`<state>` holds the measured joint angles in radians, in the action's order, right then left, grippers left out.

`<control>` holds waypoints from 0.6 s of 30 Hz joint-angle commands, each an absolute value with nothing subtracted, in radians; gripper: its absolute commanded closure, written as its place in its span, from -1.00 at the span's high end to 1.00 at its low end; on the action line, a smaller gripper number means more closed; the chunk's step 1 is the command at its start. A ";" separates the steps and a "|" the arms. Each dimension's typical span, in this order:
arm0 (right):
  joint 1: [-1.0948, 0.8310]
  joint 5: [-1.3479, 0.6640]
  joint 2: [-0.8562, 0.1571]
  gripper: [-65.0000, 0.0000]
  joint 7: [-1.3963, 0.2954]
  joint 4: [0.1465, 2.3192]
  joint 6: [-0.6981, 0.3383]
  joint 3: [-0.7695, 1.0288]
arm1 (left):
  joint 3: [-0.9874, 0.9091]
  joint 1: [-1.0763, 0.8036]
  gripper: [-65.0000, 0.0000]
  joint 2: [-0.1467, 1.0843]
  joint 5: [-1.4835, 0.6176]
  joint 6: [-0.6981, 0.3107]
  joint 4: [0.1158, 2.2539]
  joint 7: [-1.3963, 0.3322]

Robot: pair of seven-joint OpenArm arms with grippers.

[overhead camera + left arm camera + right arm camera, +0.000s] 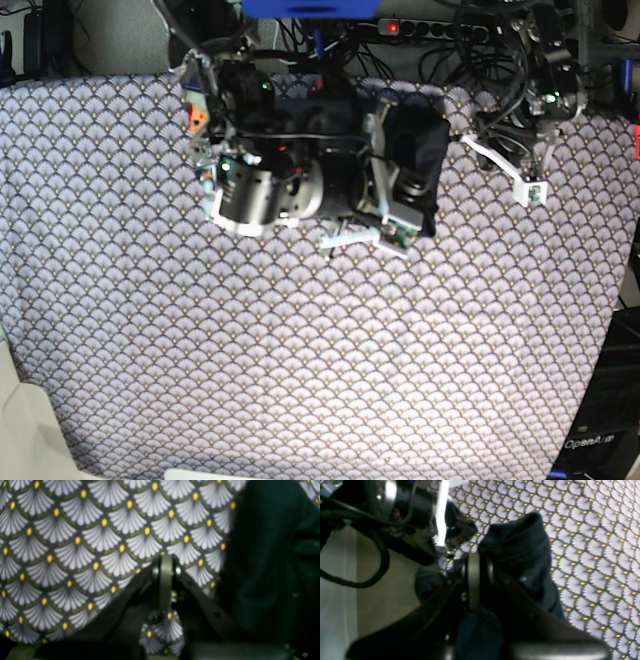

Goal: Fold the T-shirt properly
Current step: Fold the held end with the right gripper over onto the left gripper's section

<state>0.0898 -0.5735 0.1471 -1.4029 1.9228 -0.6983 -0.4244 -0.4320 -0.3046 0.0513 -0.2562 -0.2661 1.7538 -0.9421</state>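
The black T-shirt [418,145] lies bunched in a small heap at the back of the table, right of centre. My right gripper [473,557] is shut on a raised fold of the T-shirt [520,545], with dark cloth spilling to both sides of the fingers. In the base view the right arm [270,190] reaches across from the left to the heap. My left gripper [166,560] is shut with nothing in it, well above the tablecloth [75,555]. The T-shirt [270,567] lies apart from it, to the right in the left wrist view. The left arm [545,95] stands right of the heap.
The scallop-patterned tablecloth [300,350] covers the whole table. Cables and a power strip [400,25] run along the back edge. The table's corner and the floor show at the lower left [25,430]. Black cables [357,580] hang beside the right arm.
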 commanded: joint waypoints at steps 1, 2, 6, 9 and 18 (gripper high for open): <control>0.105 -0.598 0.157 -1.00 -1.380 1.937 -0.698 -0.429 | -0.433 -0.302 -1.00 0.054 -0.263 -0.269 1.771 -0.931; 0.111 -0.598 0.157 -1.00 -1.380 1.937 -0.698 -0.430 | -0.433 -0.298 -1.00 0.054 -0.265 -0.269 1.771 -0.931; 0.150 -0.598 0.157 -1.00 -1.380 1.888 -0.698 -0.472 | -0.432 -0.302 -1.00 0.054 -0.265 -0.271 1.781 -0.931; 0.180 -0.598 0.157 -1.00 -1.379 1.828 -0.698 -0.484 | -0.435 -0.303 -1.00 0.054 -0.265 -0.309 1.781 -0.931; 0.214 -0.598 0.157 -1.00 -1.308 1.716 -0.698 -0.507 | -0.440 -0.305 -1.00 0.054 -0.265 -0.374 1.781 -0.931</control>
